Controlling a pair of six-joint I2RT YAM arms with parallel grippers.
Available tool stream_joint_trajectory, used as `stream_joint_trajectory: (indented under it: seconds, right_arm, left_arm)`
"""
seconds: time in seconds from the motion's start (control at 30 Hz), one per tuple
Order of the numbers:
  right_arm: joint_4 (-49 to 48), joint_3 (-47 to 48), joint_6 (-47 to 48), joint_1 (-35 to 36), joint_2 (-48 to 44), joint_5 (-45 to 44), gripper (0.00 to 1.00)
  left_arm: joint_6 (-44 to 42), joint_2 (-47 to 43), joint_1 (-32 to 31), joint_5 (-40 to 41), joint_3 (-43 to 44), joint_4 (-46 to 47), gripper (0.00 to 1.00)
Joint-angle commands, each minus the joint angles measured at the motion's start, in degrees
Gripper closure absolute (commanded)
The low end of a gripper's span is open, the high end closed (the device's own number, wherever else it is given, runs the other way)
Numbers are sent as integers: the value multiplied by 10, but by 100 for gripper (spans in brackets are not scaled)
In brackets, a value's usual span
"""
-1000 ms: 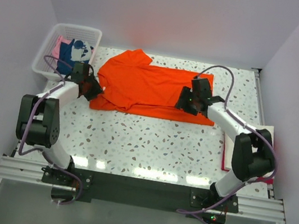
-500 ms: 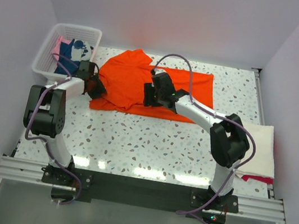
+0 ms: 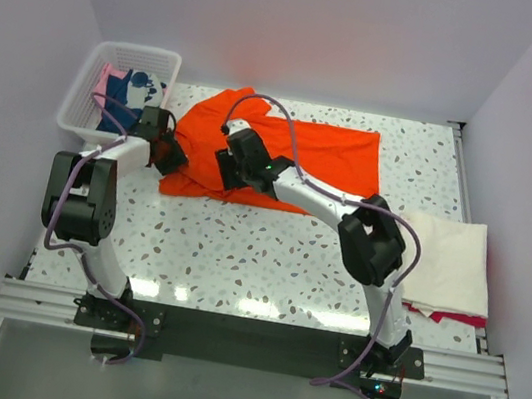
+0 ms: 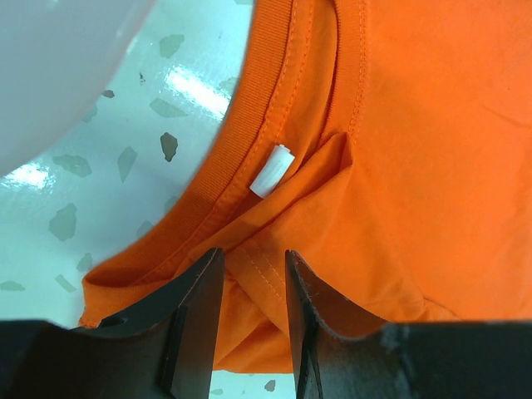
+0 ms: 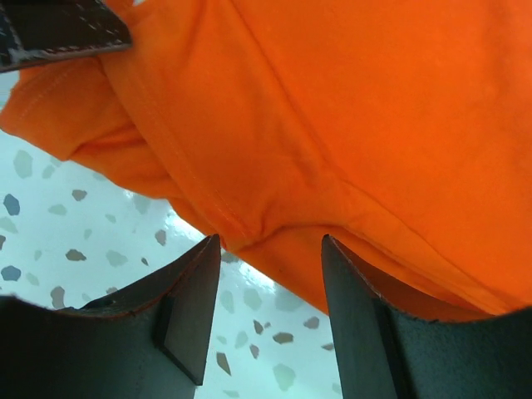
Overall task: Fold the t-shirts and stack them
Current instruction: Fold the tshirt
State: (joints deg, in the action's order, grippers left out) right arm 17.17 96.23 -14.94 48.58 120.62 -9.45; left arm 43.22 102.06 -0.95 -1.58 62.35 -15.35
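The bright orange t-shirt (image 3: 304,150) lies spread at the back middle of the table, collar end to the left. My left gripper (image 3: 169,157) sits at its left edge. In the left wrist view the jaws (image 4: 253,266) are part open around a bunched fold of the orange shirt (image 4: 399,166), just below the collar and its white label (image 4: 273,170). My right arm reaches far left, and its gripper (image 3: 222,167) is at the shirt's near edge. In the right wrist view the jaws (image 5: 270,245) stand apart, with the orange cloth's (image 5: 349,100) edge at their tips.
A white mesh basket (image 3: 86,90) at the back left holds a pink shirt (image 3: 107,83) and a navy one (image 3: 119,103). A folded cream-white shirt (image 3: 448,264) lies on a red one (image 3: 440,314) at the right edge. The two grippers are close together.
My right gripper has swept from the shirt's right end across to its left part. The shirt's right end has not visibly moved. The left gripper has shifted only slightly.
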Motion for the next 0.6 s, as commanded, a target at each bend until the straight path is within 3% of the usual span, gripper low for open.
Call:
stream_joint_trajectory:
  seconds: [0.0, 0.3, 0.57]
  right_arm:
    - [9, 61, 31, 22, 36, -34, 45]
    - [23, 95, 38, 36, 87, -52, 46]
    - [29, 111, 39, 35, 103, -62, 65]
  left_arm:
    - [-14, 0, -2, 9, 19, 7, 60]
    - [-15, 13, -2, 6, 31, 11, 60]
    - [-13, 23, -3, -11, 35, 23, 74]
